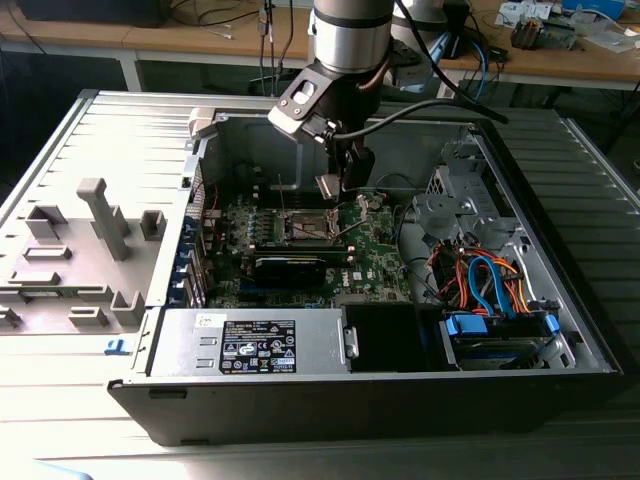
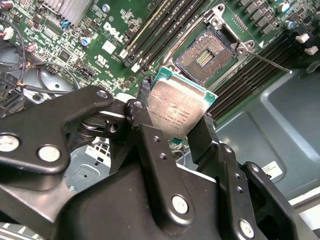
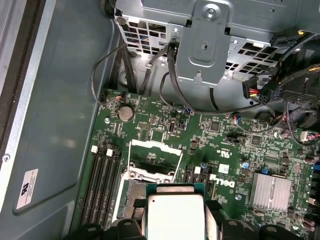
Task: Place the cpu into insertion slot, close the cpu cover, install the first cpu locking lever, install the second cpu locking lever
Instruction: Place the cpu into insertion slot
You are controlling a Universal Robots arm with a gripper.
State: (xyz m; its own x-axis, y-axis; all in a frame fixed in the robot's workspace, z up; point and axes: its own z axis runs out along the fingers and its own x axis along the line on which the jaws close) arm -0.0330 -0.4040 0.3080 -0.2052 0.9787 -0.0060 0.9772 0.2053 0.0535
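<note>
Second wrist view: the cpu (image 2: 177, 112) is pinched at two opposite edges between the black fingers (image 2: 202, 131) of the gripper (image 2: 175, 109). It is held tilted above the board (image 2: 90, 45), clear of the slot (image 2: 205, 55), whose dark centre is exposed. A silvery-grey top with fine print and a green rim are seen on the chip. White lettering is printed on the board beside the memory slots (image 2: 165, 25). A black label (image 1: 258, 347) is carried by the power supply (image 1: 190, 345) at the near edge of the case (image 1: 350, 400) in the exterior view. A white label (image 3: 27, 189) is stuck inside the case in the first wrist view.
</note>
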